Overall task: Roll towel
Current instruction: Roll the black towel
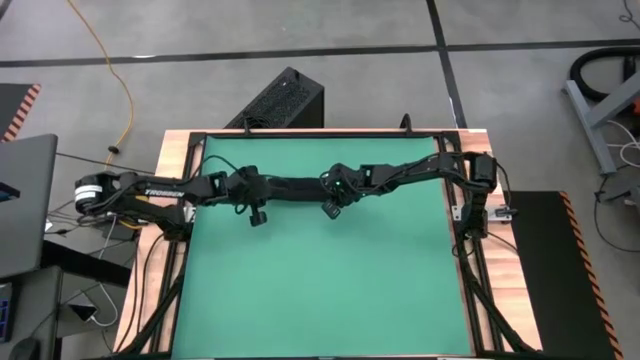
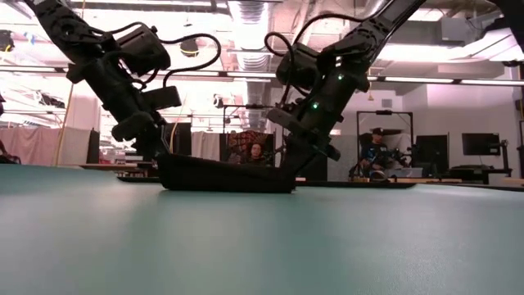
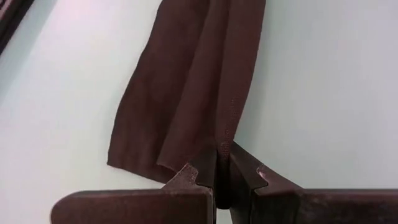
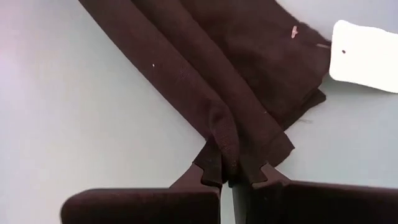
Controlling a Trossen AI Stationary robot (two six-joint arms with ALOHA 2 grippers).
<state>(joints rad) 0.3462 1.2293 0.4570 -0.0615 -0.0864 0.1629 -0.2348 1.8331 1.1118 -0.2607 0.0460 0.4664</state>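
Observation:
The black towel [image 1: 290, 187] lies on the green mat [image 1: 320, 290] as a narrow folded strip running left to right, near the table's far side. My left gripper [image 3: 222, 180] is shut on its left end and my right gripper [image 4: 230, 174] is shut on its right end. A small white tag [image 4: 364, 56] sticks out at the right end's corner. In the low view the strip [image 2: 225, 176] rests on the mat along its middle, between my left gripper [image 2: 164, 157] and my right gripper [image 2: 293, 168]. My left gripper pinches a raised fold at the towel's left end [image 3: 222, 149] between its two fingers. The fingers slant down from the table's left and lie along the strip. Several layers show, and the strip's other folds lie on the mat beside them. My right gripper pinches a bunched fold at the towel's right end [image 4: 225, 146] between its two fingers, slanting down from the table's right, along the strip. Several layers are gathered there. The end's loose corner [image 4: 283, 146] spreads on the mat beside the fingers.
A black ribbed box [image 1: 285, 100] stands on the floor beyond the table's far edge. The mat has open green surface toward the near edge. A laptop [image 1: 25, 200] sits off the table's left. People sit in the room behind [image 2: 377, 152].

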